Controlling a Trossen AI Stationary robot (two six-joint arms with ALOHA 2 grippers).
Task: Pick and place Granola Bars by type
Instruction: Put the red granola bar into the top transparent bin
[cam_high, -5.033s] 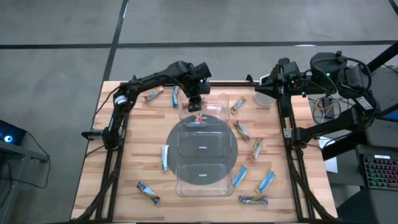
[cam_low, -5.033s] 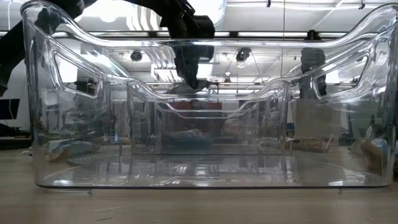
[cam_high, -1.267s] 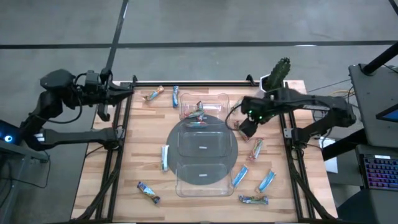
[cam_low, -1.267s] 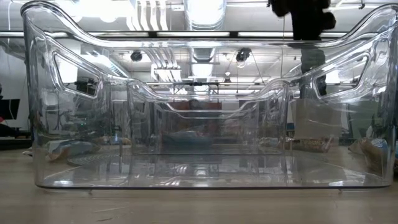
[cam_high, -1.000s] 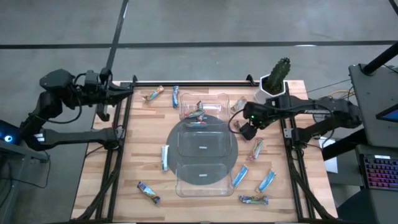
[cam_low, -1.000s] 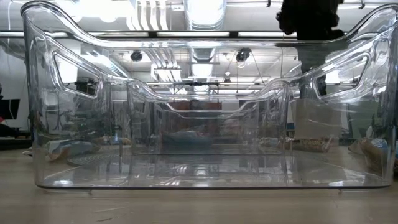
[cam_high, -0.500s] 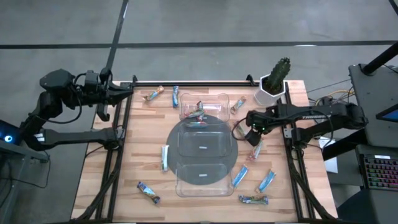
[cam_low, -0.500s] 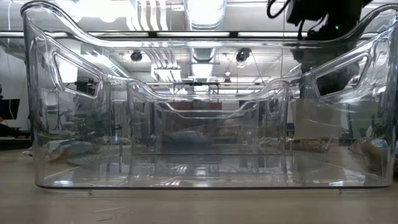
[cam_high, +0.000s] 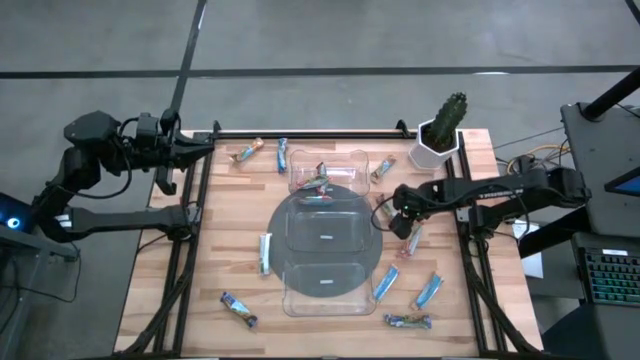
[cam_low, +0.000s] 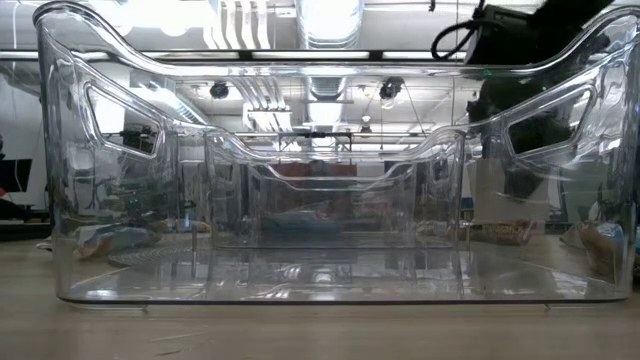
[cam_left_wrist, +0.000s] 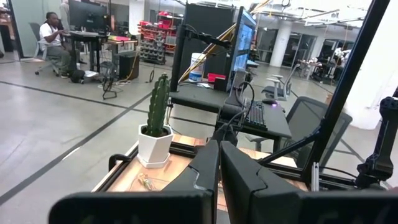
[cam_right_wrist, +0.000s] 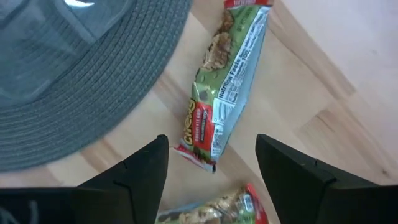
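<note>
Dark fingers of the right gripper (cam_right_wrist: 211, 163) stand spread wide, empty, poised over a green-wrapped granola bar (cam_right_wrist: 227, 84) lying on the wooden table (cam_high: 225, 240) just beside the grey woven mat (cam_right_wrist: 74, 81), right of the clear tray (cam_high: 325, 250). Another bar (cam_right_wrist: 211, 211) lies near it. Other bars (cam_high: 400, 290) are scattered about the tabletop. The left gripper (cam_left_wrist: 219, 163), closed and empty, rests off the table's far-left corner, facing a potted cactus (cam_left_wrist: 156, 121).
</note>
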